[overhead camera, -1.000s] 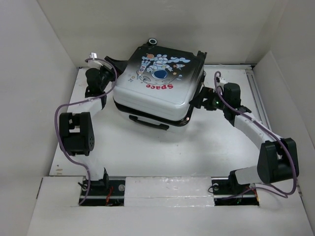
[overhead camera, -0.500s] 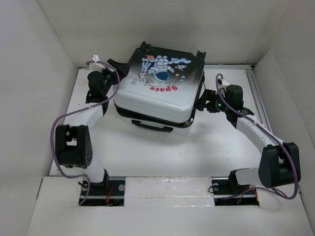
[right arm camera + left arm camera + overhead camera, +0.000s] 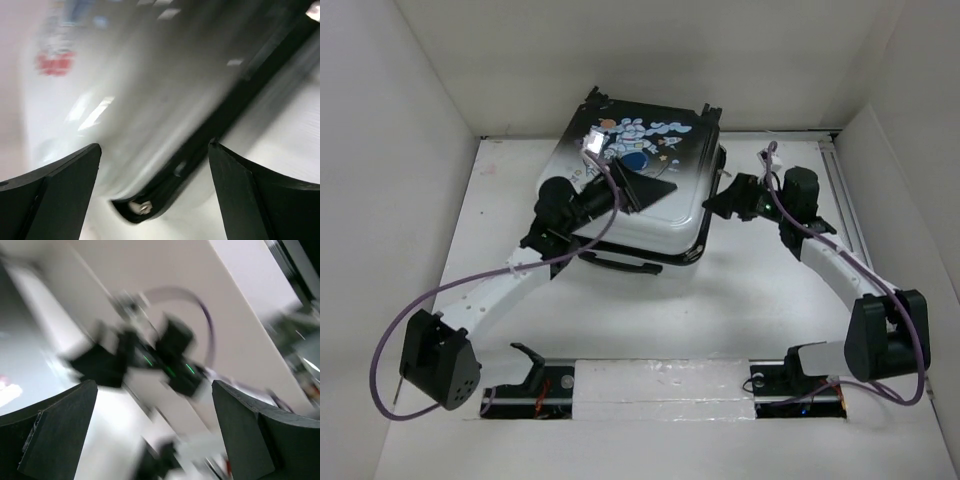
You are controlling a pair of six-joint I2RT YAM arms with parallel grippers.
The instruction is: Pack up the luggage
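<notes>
Luggage (image 3: 665, 150): lies flat toward the far middle of the table (image 3: 750, 300), printed shell up and the two halves together; its handle (image 3: 620, 262) faces the arm bases
Shape from above: close to square, so no clear long axis shows; its edges sit turned a little off the table's edges
Left gripper (image 3: 645, 188): hangs over the near part of the lid, the arm reaching in from the near left; in the wrist view the fingers (image 3: 60, 430) stand wide apart with nothing between them; whether they touch the shell I cannot tell
Right gripper (image 3: 720, 203): just beside the right-hand edge of the case, pointing in at it; its fingers (image 3: 55, 195) are spread and hold nothing
Seam: the right wrist view, blurred, shows the black band (image 3: 235, 95) round the case running slantwise just ahead of the spread fingers, white shell on its left
Deciding relation: the lid lies below the left fingers, the seam straight ahead of the right ones; the right arm is nearer the edge, the left nearer the top
Likely step: closing up or securing the shut case; what is inside cannot be seen
Risk: a sideways push from the right could slide the case leftward unless the left arm steadies the lid
</notes>
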